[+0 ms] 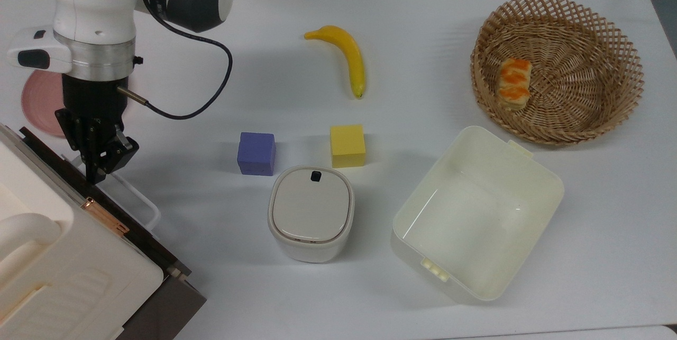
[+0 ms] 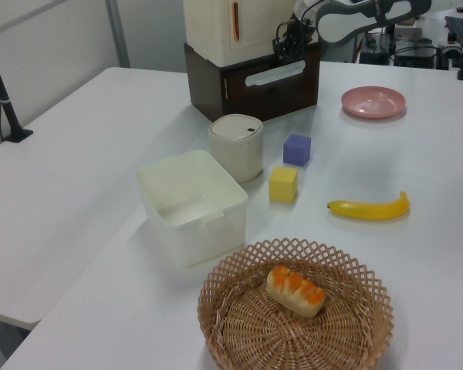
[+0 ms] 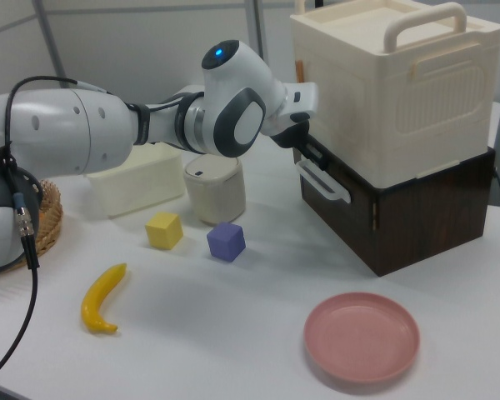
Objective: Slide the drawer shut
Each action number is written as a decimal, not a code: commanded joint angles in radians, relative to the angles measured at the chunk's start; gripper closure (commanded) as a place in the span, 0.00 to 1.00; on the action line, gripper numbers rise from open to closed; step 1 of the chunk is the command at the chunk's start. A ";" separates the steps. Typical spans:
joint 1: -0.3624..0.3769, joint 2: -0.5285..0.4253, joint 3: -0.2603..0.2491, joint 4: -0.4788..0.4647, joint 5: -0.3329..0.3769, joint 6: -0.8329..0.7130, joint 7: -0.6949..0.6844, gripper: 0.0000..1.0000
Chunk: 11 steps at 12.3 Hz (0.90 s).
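Drawer closure, final stage. The drawer point(image 3: 333, 187) sits in the dark brown base beneath the cream-white cabinet point(image 3: 396, 92) at the table's corner, at the top view's lower left. Its front panel lies flush with the base, so I judge the slide essentially complete; what remains is to confirm it is fully seated and lift away. My gripper point(image 1: 98, 163) rests against the upper edge of the drawer front, just above the white loop handle point(image 2: 275, 73), which projects toward the table's middle. My fingers are together, nearly shut.

Containers. The wicker basket point(image 1: 608, 112), near the table's far corner at the top view's upper right, holds one orange-topped pastry point(image 1: 513, 83). The cream rectangular bin point(image 1: 534, 171) beside it, toward the table's near edge in the top view, is open and holds nothing visible. The lidded white canister point(image 1: 311, 213) stands near the table's middle with its lid on, contents hidden. The pink plate point(image 3: 362, 337), near the cabinet, carries nothing.
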<state>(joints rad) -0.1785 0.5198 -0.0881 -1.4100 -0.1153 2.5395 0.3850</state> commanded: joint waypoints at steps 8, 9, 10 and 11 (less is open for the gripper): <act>0.017 -0.133 0.019 -0.053 0.000 -0.125 -0.017 0.90; 0.030 -0.161 0.045 -0.053 0.000 -0.247 -0.062 0.90; 0.033 -0.185 0.079 -0.053 0.002 -0.387 -0.118 0.89; 0.034 -0.207 0.117 -0.053 0.002 -0.535 -0.188 0.86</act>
<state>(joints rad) -0.1609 0.4001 -0.0299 -1.4028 -0.1190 2.2433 0.3211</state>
